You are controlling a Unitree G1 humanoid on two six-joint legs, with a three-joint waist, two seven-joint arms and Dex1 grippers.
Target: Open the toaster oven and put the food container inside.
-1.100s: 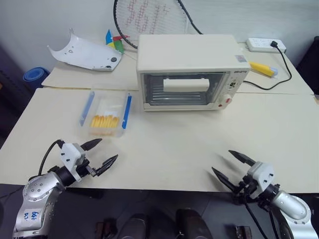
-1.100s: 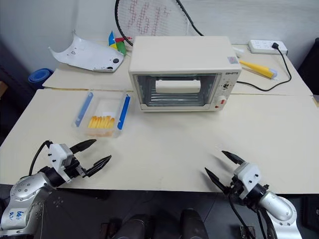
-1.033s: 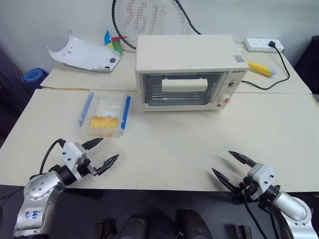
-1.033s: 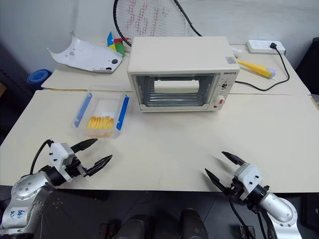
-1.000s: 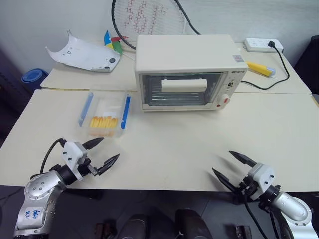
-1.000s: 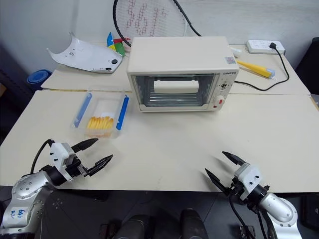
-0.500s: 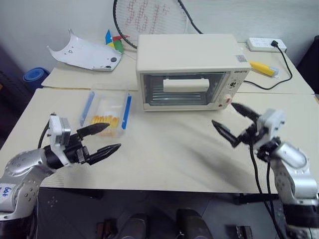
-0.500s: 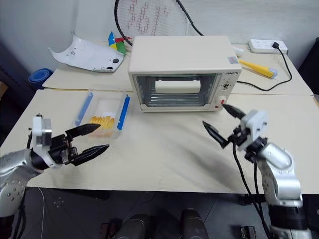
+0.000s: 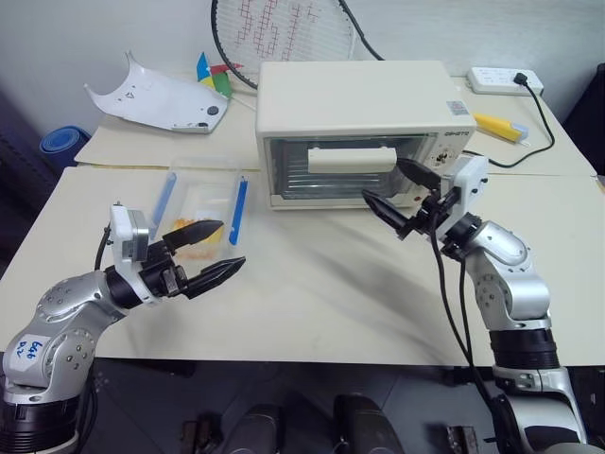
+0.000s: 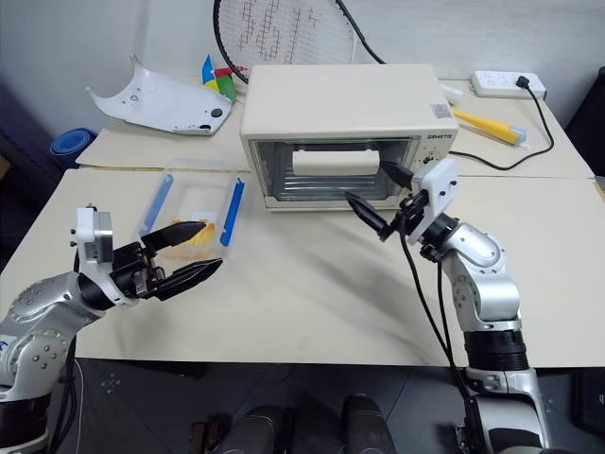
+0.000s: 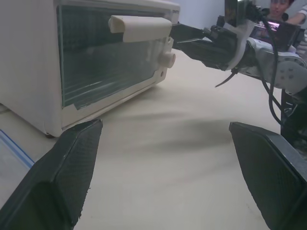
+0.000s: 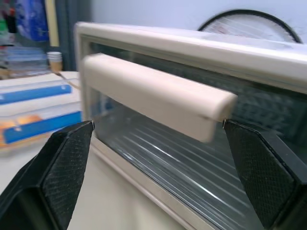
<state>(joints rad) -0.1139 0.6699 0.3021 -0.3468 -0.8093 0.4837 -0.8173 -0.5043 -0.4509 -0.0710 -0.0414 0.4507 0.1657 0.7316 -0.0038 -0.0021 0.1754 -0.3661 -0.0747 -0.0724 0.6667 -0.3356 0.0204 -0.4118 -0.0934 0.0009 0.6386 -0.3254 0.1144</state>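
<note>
The right gripper [image 9: 402, 200] is spread wide before the closed toaster oven [image 9: 354, 132], near its door handle [image 9: 352, 160]. The left gripper [image 9: 210, 251] is also spread, empty, beside the food container [image 9: 200, 207].

Even, bright indoor light falls from above; soft shadows trail beneath both arms on the worktop [image 9: 312, 284]. Wrist views blur the near claw fingers [image 11: 67, 177]; toaster oven [image 12: 201, 139] glass shows mild reflections.
</note>
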